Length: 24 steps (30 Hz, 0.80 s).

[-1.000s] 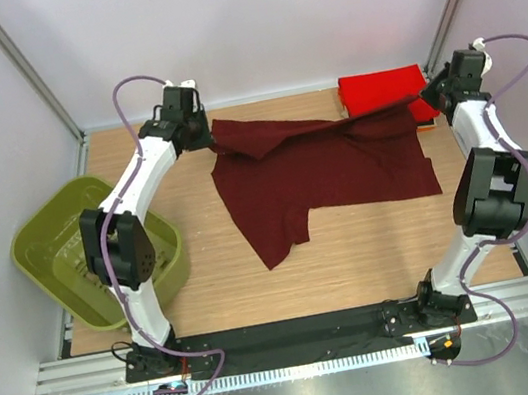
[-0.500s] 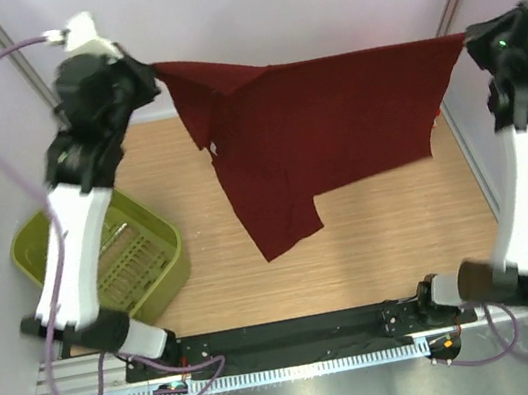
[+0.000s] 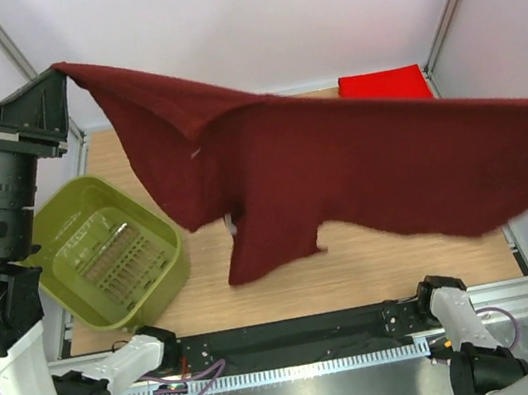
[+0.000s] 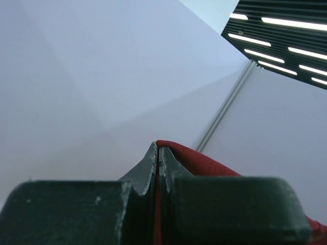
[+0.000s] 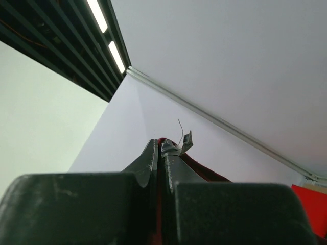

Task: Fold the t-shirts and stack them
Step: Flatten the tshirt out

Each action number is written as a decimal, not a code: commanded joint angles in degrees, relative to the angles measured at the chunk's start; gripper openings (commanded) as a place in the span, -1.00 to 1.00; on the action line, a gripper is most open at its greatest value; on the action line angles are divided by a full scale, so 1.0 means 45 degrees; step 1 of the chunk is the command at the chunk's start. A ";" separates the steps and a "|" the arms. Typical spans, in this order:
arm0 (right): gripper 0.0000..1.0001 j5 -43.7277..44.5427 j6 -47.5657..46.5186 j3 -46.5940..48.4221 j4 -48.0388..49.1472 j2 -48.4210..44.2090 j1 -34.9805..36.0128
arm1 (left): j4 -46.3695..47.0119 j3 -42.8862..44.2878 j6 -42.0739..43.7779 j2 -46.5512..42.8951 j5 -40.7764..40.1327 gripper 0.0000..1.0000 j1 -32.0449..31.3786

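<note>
Maroon shirt (image 3: 340,164): spread in air over the table (image 3: 376,262), left gripper (image 4: 159,153) and right gripper (image 5: 160,148) each clamped tight on an edge. Red shirt (image 3: 382,86): folded, far right corner.

The left tool (image 4: 159,155) pinches maroon t-shirt (image 4: 204,161) cloth against a pale wall (image 4: 92,76).

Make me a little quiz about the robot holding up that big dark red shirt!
1. True or false: the maroon t-shirt lies flat on the table.
2. Which grippers pinch the shirt? A) left only B) left and right C) neither
3. What colour is the basket?

Key
1. False: it hangs spread in the air.
2. B: the left gripper and the right gripper are each shut on its edge.
3. Olive green.
</note>
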 commanded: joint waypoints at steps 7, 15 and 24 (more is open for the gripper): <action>-0.98 0.0946 0.0169 -0.2439 -0.1274 0.0068 0.0036 | 0.0412 -0.1581 0.0908 -0.0243 -0.0633 -0.99 0.0026; -0.98 -0.2781 -0.0828 -1.0037 0.4135 0.0046 0.0055 | 0.1348 -0.5192 0.4036 0.1142 -0.1512 -0.99 0.0065; -0.98 -0.4522 -0.0809 -1.6759 1.1439 0.2759 0.0055 | 0.3474 -0.7071 0.4741 0.5574 -0.0538 -0.99 0.0942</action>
